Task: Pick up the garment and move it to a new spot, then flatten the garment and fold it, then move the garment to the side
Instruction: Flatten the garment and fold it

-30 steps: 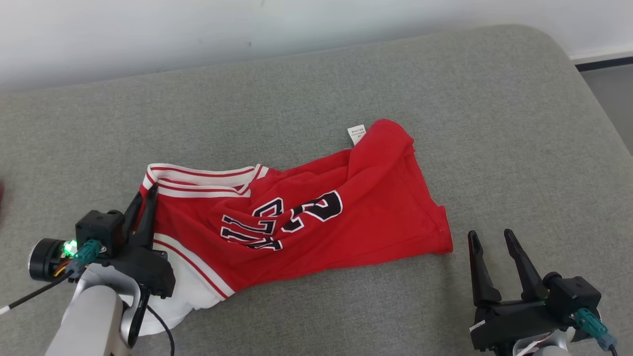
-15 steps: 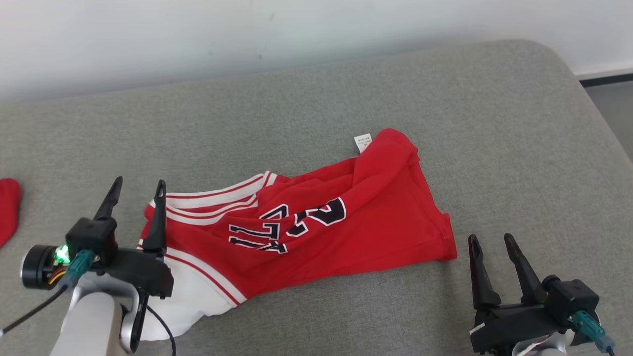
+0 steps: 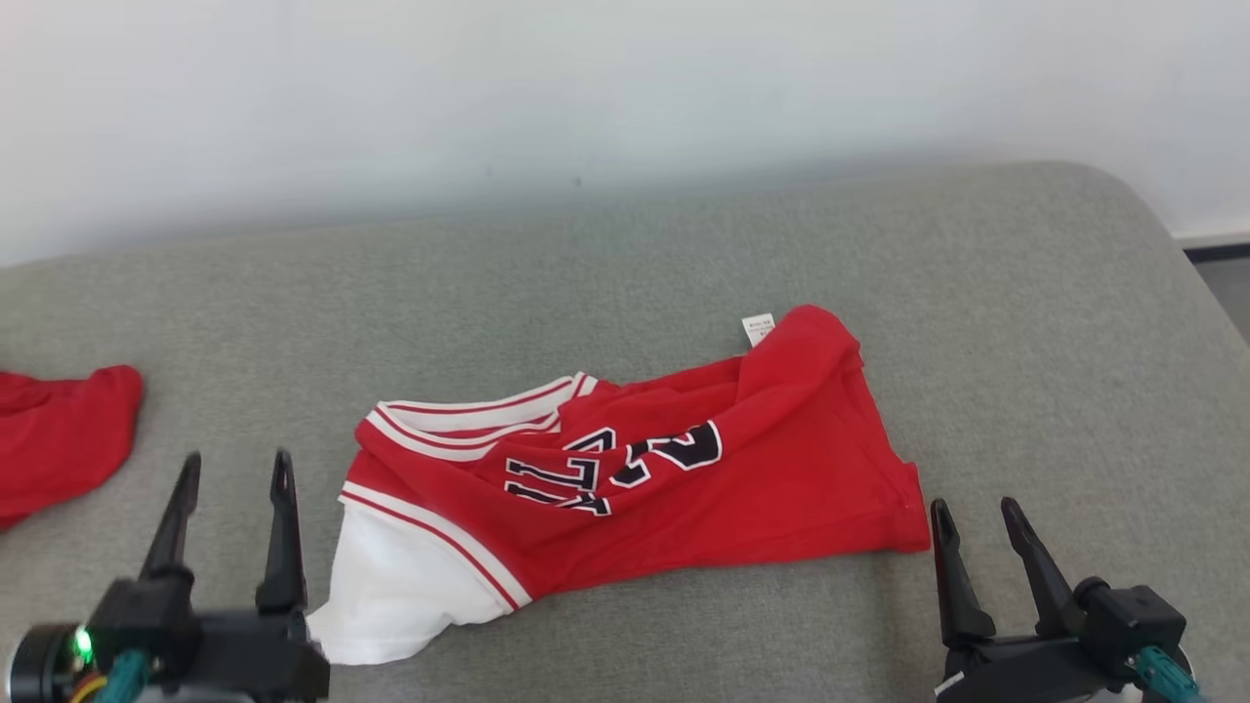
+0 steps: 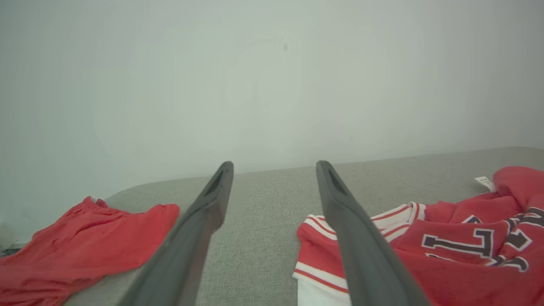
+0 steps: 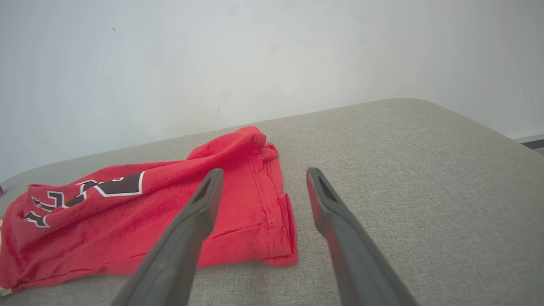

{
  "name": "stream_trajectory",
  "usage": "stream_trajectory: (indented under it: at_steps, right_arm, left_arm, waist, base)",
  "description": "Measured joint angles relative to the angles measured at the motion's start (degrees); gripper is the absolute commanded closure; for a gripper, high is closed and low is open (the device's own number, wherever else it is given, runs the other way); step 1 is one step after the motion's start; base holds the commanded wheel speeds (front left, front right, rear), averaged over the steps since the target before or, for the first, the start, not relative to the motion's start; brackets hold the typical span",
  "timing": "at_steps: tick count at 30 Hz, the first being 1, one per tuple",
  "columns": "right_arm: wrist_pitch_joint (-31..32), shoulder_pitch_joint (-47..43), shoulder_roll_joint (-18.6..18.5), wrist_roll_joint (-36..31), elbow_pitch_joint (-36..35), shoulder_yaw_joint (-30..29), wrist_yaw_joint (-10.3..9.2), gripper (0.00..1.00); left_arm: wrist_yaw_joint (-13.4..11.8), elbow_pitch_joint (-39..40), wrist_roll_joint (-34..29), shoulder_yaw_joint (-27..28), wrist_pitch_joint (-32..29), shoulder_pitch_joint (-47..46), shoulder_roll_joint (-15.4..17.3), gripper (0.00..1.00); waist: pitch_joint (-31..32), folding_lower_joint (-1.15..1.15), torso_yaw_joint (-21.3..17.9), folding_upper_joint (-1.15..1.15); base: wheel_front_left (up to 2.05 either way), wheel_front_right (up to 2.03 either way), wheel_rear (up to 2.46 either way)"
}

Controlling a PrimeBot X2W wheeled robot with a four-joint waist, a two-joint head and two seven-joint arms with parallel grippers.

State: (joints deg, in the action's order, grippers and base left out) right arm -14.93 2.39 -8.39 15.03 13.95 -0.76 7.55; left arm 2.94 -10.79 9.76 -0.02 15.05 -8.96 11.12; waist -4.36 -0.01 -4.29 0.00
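The left gripper (image 3: 236, 457) stands at the near left with its two dark fingers (image 3: 283, 527) spread wide and nothing between them, just beside the white near-left corner of the basketball jersey (image 3: 742, 488). The right gripper (image 3: 975, 508) is likewise spread and empty (its tips just off the jersey's near-right hem corner). The jersey is red, with red-and-white striped trim (image 3: 469, 420) and a white panel (image 3: 391, 586) at its left end and black letters (image 3: 625, 464) edged in white across the middle; it lies creased and partly folded over itself in the middle of the grey upholstered surface (image 3: 1025, 342), a small white label (image 3: 758, 328) poking out at its far edge. Its long axis runs left to right, striped end left, hem right, the right end angled slightly farther away. Well to the left lies another red garment (image 3: 59, 430), apart from it
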Motion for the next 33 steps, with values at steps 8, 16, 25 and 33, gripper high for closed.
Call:
stream_trajectory:
  at_steps: [8, 16, 25, 33]
  right_arm:
    - [0.2, -1.9, 0.0, 0.0, -0.3, -0.7, 0.00, 0.00]
    - [0.7, -3.4, -0.5, -0.1, 0.0, -1.3, 0.00, 0.00]
    - [1.1, -4.1, -0.2, -0.5, 0.5, -1.6, 0.00, 0.00]
    - [1.1, -4.0, -0.6, -0.5, 1.0, -1.7, 0.00, 0.00]
  left_arm:
    - [-0.5, 5.9, -1.3, 3.0, 0.0, 7.4, -3.0, 0.00]
    - [-0.4, 6.3, -3.2, 4.1, 0.0, 12.0, -4.9, 0.00]
    - [0.6, 5.8, -3.8, 4.4, 0.0, 13.7, -5.8, 0.00]
    - [1.2, 5.4, -4.7, 4.6, 0.0, 13.7, -6.1, 0.00]
  waist:
    - [2.2, 0.00, 2.2, 0.00]
    - [3.4, 0.00, 3.8, 0.00]
    - [3.7, 0.00, 4.6, 0.00]
    - [3.5, 0.00, 4.5, 0.00]
  base:
    - [0.00, 0.00, 0.00]
    - [0.00, 0.00, 0.00]
    - [0.00, 0.00, 0.00]
    - [0.00, 0.00, 0.00]
